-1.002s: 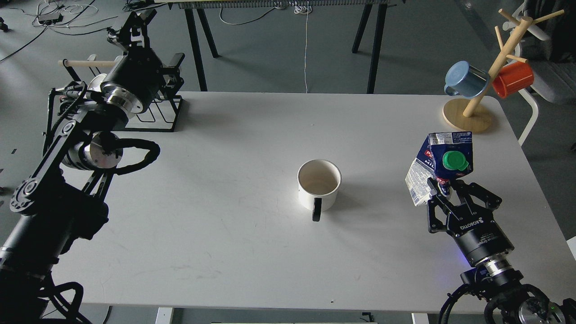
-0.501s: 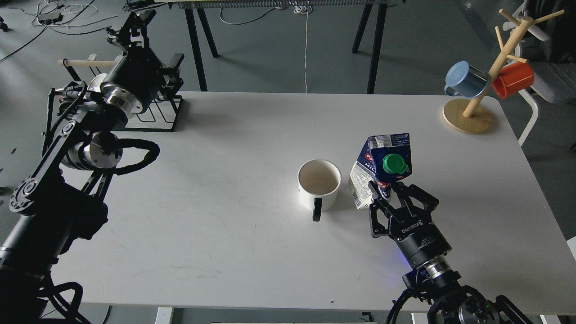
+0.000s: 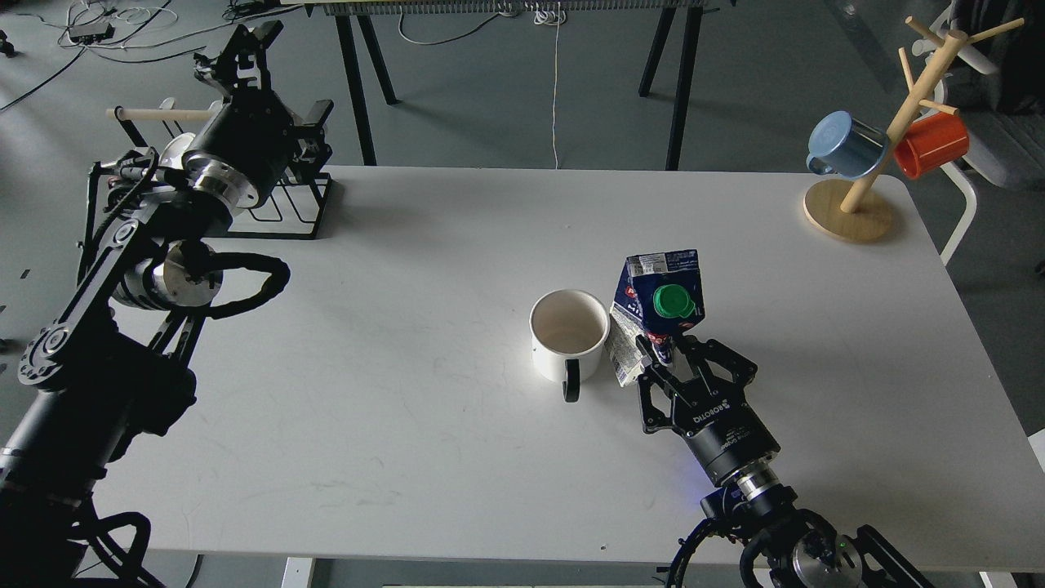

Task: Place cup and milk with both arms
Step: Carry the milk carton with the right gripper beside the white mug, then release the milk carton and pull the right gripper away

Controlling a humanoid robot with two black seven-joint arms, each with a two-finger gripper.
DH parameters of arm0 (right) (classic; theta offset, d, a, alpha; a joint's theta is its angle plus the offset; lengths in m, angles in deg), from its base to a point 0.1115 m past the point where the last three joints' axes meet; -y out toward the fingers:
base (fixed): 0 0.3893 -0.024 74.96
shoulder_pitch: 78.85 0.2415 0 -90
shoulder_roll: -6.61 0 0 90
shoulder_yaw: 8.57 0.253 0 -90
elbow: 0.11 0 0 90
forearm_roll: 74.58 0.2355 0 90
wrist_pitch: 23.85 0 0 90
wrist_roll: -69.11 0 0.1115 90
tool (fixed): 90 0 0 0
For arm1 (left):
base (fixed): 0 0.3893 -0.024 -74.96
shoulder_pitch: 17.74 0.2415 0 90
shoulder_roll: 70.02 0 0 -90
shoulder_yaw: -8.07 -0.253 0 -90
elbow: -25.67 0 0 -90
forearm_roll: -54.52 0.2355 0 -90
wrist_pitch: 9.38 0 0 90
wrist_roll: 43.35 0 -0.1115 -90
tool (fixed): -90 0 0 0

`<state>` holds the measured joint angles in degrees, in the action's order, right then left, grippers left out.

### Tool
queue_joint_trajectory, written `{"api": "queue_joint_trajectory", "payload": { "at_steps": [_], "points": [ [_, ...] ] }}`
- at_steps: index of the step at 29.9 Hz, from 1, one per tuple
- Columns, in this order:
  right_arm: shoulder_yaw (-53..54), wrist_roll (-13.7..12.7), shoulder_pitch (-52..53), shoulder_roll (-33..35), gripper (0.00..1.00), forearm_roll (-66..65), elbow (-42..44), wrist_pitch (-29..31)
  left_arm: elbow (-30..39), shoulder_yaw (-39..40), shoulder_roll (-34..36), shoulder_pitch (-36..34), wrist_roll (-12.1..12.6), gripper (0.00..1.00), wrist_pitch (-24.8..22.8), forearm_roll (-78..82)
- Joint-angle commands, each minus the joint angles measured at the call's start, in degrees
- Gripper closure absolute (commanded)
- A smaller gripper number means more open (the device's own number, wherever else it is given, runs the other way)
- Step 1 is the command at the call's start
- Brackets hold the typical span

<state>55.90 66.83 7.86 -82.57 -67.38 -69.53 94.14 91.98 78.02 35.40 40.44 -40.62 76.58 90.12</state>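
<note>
- My right gripper (image 3: 671,356) is clamped on the milk carton (image 3: 653,314), its fingers closed around the carton's lower part on the near side.
- The milk carton is a dark blue and white one with a green screw cap (image 3: 673,301) facing up toward my camera; it leans, with its folded top toward the far side.
- The carton sits just to the right of the white cup (image 3: 568,336), and its lower left edge looks to be touching the cup's wall, though I cannot tell for sure from this angle.
- The white cup stands upright near the middle of the white table (image 3: 408,327), mouth open upward, its dark handle (image 3: 571,380) pointing toward me.
- I cannot tell whether the carton's base rests on the table or hangs just above it.
- My left arm reaches away at the far left, off the table's corner; my left gripper (image 3: 245,45) is seen small and dark over the floor, so I cannot tell how its fingers stand.
- A black wire rack (image 3: 286,208) stands on the far left corner of the table, beside that arm.
- On the far right corner stands a wooden mug tree (image 3: 886,135) carrying a blue mug (image 3: 842,145) on its left and an orange mug (image 3: 932,144) on its right.
</note>
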Motion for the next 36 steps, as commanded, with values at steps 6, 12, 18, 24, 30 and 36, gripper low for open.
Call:
{"api": "queue_joint_trajectory", "payload": {
  "at_steps": [6,12,18,24,30,36],
  "points": [
    [-0.2,0.0,1.0,-0.7,0.25,0.0,2.2,0.0,-0.1,0.0,-0.2,0.0,0.0,0.01,0.0,0.0],
    [-0.8,-0.2,1.6,-0.4,0.02,0.0,2.2,0.0,-0.1,0.0,-0.1,0.0,0.0,0.01,0.0,0.0],
    [0.2,-0.4,1.1,0.9,0.02,0.6,1.0,0.0,-0.1,0.1,-0.1,0.0,0.0,0.01,0.0,0.0],
    [2.3,-0.6,-1.5,7.7,0.02,1.1,-4.7,0.0,-0.1,0.2,-0.1,0.1,-0.1,0.01,0.0,-0.1],
    [3.6,-0.9,-5.0,14.2,0.01,1.3,-11.2,0.0,-0.1,0.3,-0.1,0.0,-0.2,0.01,-0.1,-0.1],
    [2.8,-1.0,-5.5,16.3,0.01,1.4,-15.2,0.0,0.0,0.3,-0.2,0.1,-0.6,0.01,-0.1,-0.1]
  ]
}}
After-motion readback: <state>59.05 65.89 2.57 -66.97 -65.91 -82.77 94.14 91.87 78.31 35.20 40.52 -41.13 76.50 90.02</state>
